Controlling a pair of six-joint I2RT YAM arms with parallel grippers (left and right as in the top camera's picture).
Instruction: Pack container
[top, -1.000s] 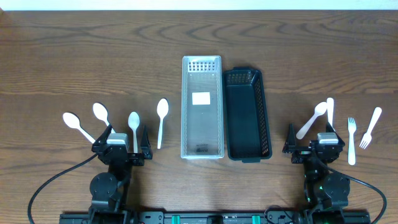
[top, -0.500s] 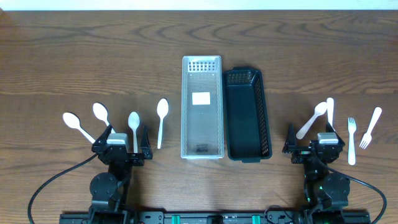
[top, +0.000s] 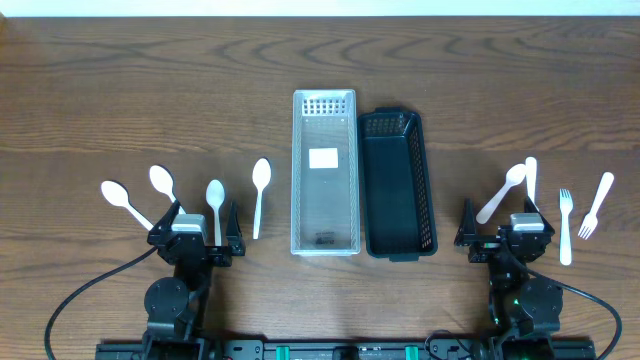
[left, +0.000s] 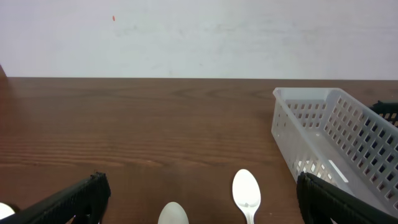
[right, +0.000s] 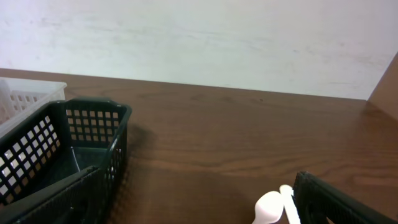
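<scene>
A clear plastic basket and a dark green basket stand side by side mid-table, both without cutlery. Several white spoons lie at the left. At the right lie a white spoon, a white knife and two white forks. My left gripper is open and empty at the near edge, over a spoon handle; two spoon bowls show between its fingers. My right gripper is open and empty near the spoon.
The clear basket shows at the right of the left wrist view, the dark basket at the left of the right wrist view. A pale wall runs behind the table's far edge. Black cables trail from both grippers.
</scene>
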